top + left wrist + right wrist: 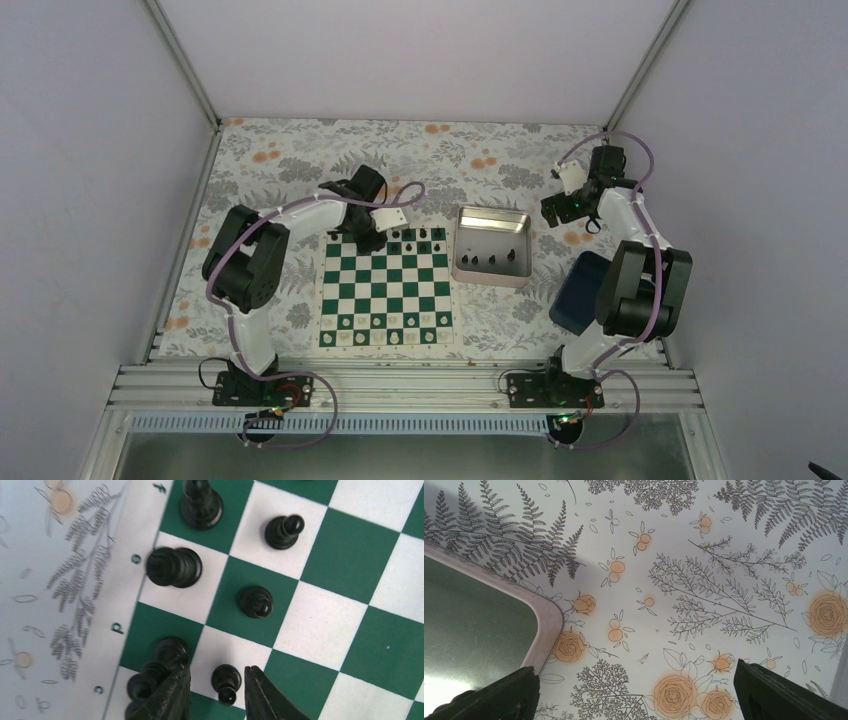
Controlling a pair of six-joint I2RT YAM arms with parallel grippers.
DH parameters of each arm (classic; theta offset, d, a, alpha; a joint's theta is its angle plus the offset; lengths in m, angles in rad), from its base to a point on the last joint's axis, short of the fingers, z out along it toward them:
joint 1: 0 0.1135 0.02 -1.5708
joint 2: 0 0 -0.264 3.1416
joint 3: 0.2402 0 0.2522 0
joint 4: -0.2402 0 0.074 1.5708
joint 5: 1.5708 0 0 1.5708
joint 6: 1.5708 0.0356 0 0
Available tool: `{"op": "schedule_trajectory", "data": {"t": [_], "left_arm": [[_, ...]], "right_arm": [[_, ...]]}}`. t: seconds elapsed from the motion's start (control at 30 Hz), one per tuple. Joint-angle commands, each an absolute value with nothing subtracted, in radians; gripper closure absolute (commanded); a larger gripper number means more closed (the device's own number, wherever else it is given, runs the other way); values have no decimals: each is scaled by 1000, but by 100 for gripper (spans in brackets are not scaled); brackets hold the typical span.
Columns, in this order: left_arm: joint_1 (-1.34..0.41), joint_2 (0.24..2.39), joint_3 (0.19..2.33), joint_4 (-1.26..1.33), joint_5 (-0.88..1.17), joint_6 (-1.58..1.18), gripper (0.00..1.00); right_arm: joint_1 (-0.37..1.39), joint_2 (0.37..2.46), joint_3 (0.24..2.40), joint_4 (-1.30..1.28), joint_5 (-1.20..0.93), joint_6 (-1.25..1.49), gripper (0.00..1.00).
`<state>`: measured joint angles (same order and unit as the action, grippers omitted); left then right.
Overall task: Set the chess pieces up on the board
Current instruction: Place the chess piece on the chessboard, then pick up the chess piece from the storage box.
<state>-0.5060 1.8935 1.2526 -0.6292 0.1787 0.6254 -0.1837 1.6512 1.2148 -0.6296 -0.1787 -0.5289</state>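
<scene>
The green and white board (385, 300) lies in the middle of the table. Several black chess pieces (420, 240) stand along its far rows. My left gripper (372, 238) hovers over the board's far rows, near their middle. In the left wrist view this gripper (217, 669) is open. A black pawn (226, 680) stands upright on a white square between the fingers, with a gap on each side. Close by stand two more pawns (255, 601) (284, 530) and taller pieces (173, 567) (201, 502) (167, 655). My right gripper (565, 195) (635, 672) hangs wide open over the floral cloth, holding nothing.
A silvery tray (490, 282) right of the board holds several black pieces (490, 260); its rounded rim (549, 620) shows in the right wrist view. A dark blue box (575, 295) sits by the right arm. Small white pieces (390, 337) line the board's near rows.
</scene>
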Motion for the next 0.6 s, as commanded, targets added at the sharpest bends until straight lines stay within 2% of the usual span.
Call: {"op": "schedule_trajectory", "data": {"t": [0.0,0.13,0.27,0.33,0.57], "left_arm": [[-503,1856,1335,-700,168,651,71],[-528,1828,1460,-814,201,676,71],[-589,1861,1693,-945,214,692,70],[-617,1903,1816,-992,234,688,67],[-724,2166,2224,-1076,305,679,67]], "right_arm": [[-177,1657,1209,-631,-188,-537,0],[-178,1657,1209,-629,-191,-540,0],[-179,1657,1211,-626,-187,-538,0],[-178,1657,1209,-622,-185,-536,0],[-180,1655,1209,-622,-188,-533,0]]}}
